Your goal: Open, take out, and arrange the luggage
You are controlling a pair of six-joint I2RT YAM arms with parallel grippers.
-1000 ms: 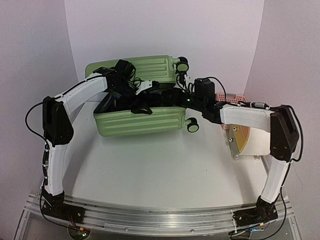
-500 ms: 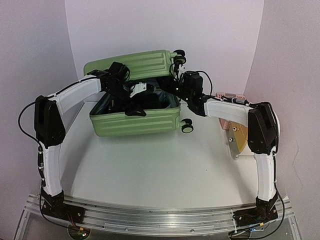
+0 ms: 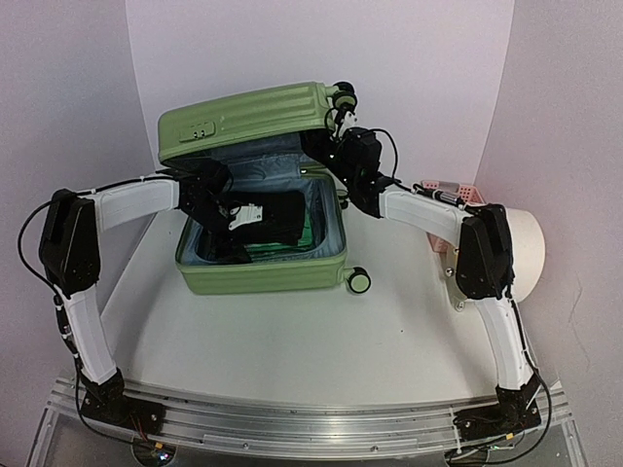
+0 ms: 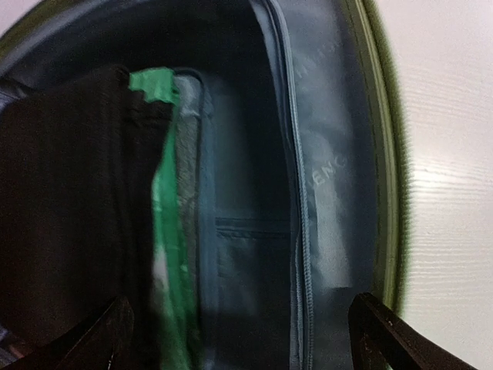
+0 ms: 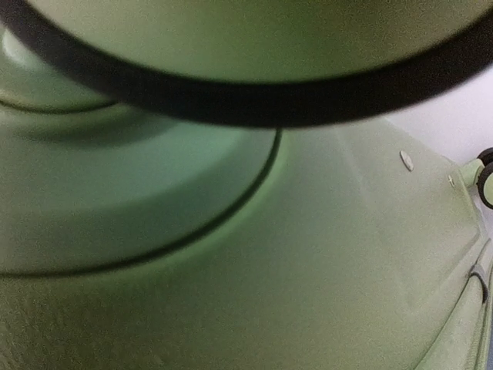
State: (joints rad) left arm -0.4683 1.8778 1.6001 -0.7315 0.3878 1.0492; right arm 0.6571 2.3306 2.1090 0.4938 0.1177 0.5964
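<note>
**Top external view.** A white table (image 3: 292,331) stands against pale, bare walls. The luggage (image 3: 263,265) lies at the far middle of the table. Its lid (image 3: 248,117) is raised towards the back wall, which exposes the lined interior. The right gripper (image 3: 333,146) sits at the lid's right edge, beside the upper wheels. It is presumably there to prop the lid while the other arm works. Whether its jaws clasp the edge cannot be told. The left gripper (image 3: 241,216) reaches into the lower shell, just beside a black bundle (image 3: 284,214) lying over a green item (image 3: 308,236). A pink basket (image 3: 456,188) and a cream drum (image 3: 531,255) stand to the right, well apart from the case.

**Left wrist view.** The fingertips (image 4: 385,339) stand wide apart and hold nothing. Between them lie the grey-blue lining (image 4: 254,254) and the zip track. The black cloth and green sheet are at the left, so the open claw seems lined up for a first pick.

**Right wrist view.** The green shell (image 5: 308,262) fills the frame at very close range. No fingers show, so the grip stays undetermined.
</note>
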